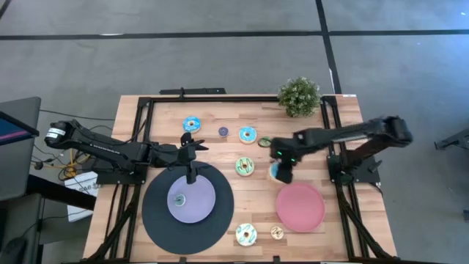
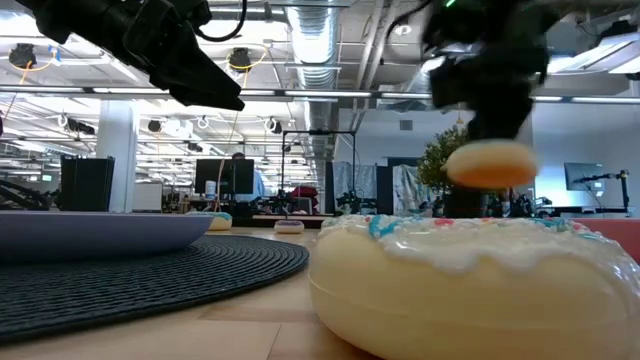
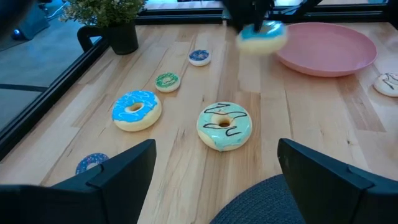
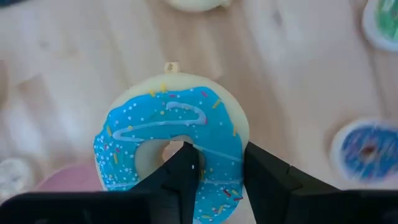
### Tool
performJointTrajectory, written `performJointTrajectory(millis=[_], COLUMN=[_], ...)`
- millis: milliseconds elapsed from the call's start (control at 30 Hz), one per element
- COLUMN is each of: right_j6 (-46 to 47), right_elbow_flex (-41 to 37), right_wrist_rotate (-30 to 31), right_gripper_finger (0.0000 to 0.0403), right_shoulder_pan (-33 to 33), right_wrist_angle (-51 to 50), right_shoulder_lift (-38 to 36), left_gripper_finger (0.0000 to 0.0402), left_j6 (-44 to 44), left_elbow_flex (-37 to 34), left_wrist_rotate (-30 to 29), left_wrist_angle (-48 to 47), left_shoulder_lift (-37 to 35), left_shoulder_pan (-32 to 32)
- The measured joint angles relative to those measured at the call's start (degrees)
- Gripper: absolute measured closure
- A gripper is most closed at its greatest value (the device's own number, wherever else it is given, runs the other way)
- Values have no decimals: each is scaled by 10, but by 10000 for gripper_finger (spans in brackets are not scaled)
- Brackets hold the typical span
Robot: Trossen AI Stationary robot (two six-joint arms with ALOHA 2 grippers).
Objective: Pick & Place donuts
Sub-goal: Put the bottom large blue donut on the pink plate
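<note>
My right gripper (image 1: 282, 173) is shut on a blue-iced sprinkled donut (image 4: 168, 146), lifted just beyond the far-left rim of the pink plate (image 1: 300, 207). My left gripper (image 3: 217, 180) is open and touches nothing, above the far edge of the black disc (image 1: 187, 209). Lying flat on the table are a blue donut (image 3: 135, 110), a green-iced one with dark squiggles (image 3: 224, 126), small green (image 3: 166, 81), blue (image 3: 199, 57) and purple (image 3: 93, 163) ones, another blue donut (image 1: 191, 124), a white one (image 1: 246, 234) and a small white one (image 1: 277, 232) with dark squiggles. My right gripper holds the blue donut by one side of its ring (image 4: 217, 163), with one finger (image 4: 183, 171) in the hole and the other (image 4: 264, 174) outside the rim. The fingers come from above, pointing down. The donut (image 2: 490, 165) is lifted clear of the table and lies about level.
A lavender plate (image 1: 201, 209) sits on the black disc with a small piece (image 1: 178, 199) on it. A potted plant (image 1: 299, 95) stands at the far edge. A dark frame (image 1: 146, 103) runs round the table top. Bare wood lies between the disc and the pink plate.
</note>
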Motion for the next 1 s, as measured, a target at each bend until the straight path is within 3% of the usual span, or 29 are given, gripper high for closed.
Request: performJointTrajectory(millis=[167,367,533,700,867,1000], right_j6=[191,456,651,795,875,882], right_elbow_flex=[-78,-142,-150,-150,-151,-151], right_wrist_rotate=[49,126,164,165,163,163], right_gripper_finger=[294,294,294,294,294,294], right_shoulder_pan=[98,276,411,497,539,543], right_wrist_angle=[-2,-5,-4,-5,-8,-7], right_shoulder_lift=[-114,-188,-179,-129,-89,-77], left_gripper_finger=[72,72,72,72,72,72], left_j6=[0,-2,-5,-5,-5,-5], left_elbow_flex=[0,0,0,0,0,0], left_wrist_rotate=[0,0,1,1,1,1], left_wrist_angle=[0,1,0,0,0,0], left_shoulder_lift=[0,0,0,0,0,0], left_shoulder_pan=[0,0,0,0,0,0])
